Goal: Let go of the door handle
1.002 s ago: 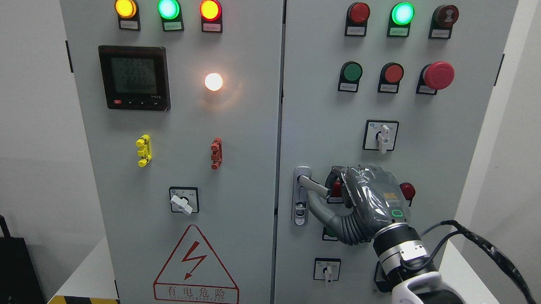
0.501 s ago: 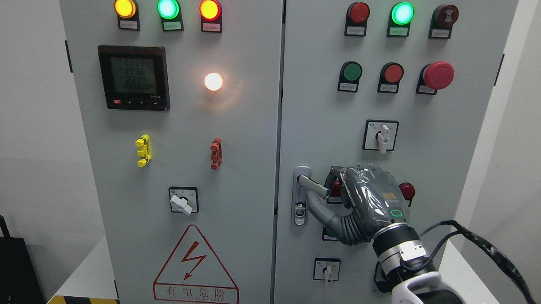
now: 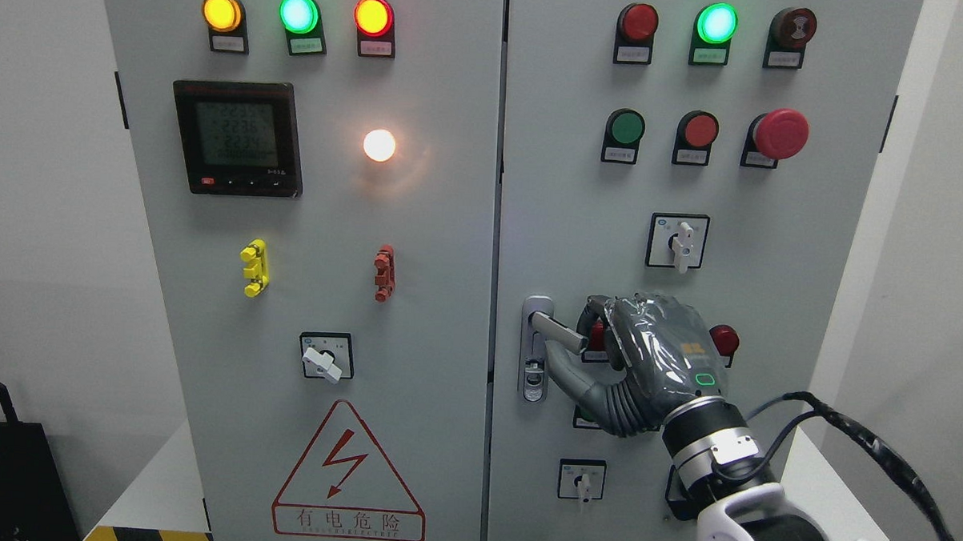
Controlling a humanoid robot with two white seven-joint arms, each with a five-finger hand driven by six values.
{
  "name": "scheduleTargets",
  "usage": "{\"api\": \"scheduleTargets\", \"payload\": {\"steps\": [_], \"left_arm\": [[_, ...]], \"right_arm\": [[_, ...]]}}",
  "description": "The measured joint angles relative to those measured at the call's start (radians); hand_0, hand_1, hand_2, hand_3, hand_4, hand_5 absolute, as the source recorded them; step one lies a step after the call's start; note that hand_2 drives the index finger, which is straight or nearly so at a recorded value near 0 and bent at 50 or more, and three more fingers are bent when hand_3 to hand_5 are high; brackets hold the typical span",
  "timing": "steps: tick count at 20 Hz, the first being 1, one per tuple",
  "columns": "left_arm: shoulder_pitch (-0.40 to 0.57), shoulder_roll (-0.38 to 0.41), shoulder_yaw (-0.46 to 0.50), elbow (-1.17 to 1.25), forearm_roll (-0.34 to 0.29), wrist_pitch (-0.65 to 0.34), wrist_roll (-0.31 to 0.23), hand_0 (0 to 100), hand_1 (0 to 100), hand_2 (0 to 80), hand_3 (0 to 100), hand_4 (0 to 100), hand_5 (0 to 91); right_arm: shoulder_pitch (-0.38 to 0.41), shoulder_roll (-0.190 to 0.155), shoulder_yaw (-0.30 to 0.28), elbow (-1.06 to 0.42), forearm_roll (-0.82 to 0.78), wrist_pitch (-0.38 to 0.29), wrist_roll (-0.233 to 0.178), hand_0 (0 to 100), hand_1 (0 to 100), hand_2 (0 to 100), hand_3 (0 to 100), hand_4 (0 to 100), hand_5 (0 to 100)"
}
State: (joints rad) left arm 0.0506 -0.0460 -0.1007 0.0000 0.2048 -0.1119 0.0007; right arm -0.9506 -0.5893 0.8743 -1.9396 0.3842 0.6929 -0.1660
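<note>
A silver door handle [image 3: 558, 329] sticks out to the right from its lock plate [image 3: 534, 376] at the left edge of the cabinet's right door [image 3: 563, 225]. My right hand [image 3: 584, 348], grey and wrapped in clear film, comes up from the lower right. Its fingers [image 3: 593, 321] curl just beside the free end of the handle and the thumb [image 3: 567, 374] lies beneath it, so the hand is shut on the handle. The handle's far end is in plain view. My left arm does not show.
The grey cabinet has two shut doors with indicator lights, push buttons, a red emergency stop [image 3: 780, 133], rotary switches [image 3: 678, 241] and a meter [image 3: 237, 138]. A black cable [image 3: 852, 432] loops off my right forearm. A white wall stands close on the right.
</note>
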Motion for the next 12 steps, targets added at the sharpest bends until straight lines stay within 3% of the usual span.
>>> {"api": "scheduleTargets", "payload": {"steps": [12], "left_arm": [[0.000, 0.000, 0.000, 0.000, 0.000, 0.000, 0.000, 12, 39, 0.0, 0, 0, 0.0]], "right_arm": [[0.000, 0.000, -0.001, 0.004, -0.001, -0.013, 0.000, 48, 32, 63, 100, 97, 100]]}}
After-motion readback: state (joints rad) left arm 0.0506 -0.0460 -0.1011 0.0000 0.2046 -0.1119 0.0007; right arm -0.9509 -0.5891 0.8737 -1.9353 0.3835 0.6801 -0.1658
